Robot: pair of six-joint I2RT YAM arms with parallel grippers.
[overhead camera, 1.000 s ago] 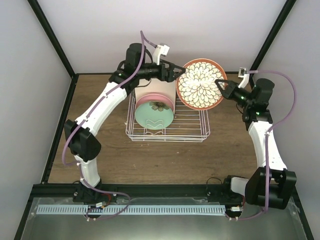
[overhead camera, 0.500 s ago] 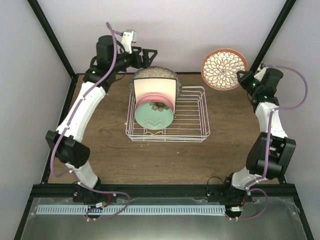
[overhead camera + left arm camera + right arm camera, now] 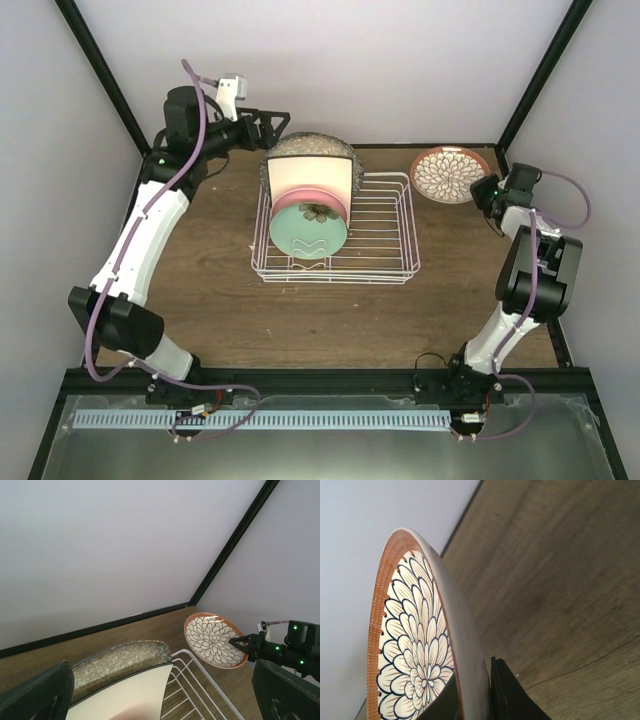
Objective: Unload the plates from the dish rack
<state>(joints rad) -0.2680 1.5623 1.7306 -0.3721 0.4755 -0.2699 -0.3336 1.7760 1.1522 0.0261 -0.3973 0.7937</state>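
The white wire dish rack (image 3: 380,245) stands mid-table with several plates upright at its left end: speckled grey-beige (image 3: 310,147) at the back, cream square (image 3: 308,177), a pink rim (image 3: 283,206), and mint-green (image 3: 307,233) in front. My left gripper (image 3: 272,124) hangs open behind and left of them, touching nothing; its wrist view looks down on the speckled plate (image 3: 120,657), the cream plate (image 3: 125,692) and the rack (image 3: 200,670). My right gripper (image 3: 478,186) is shut on the rim of the small floral plate (image 3: 447,173) (image 3: 212,639) (image 3: 415,645), held tilted low over the back right corner.
Black frame posts (image 3: 535,70) and pale walls close in the back corners. The right half of the rack shows bare wire. Brown wood tabletop (image 3: 330,320) stretches in front of the rack and along its left side.
My right arm carried the floral plate from above the rack out to the back right corner and lowered it. My left arm swung back and left, away from the rack, still open.
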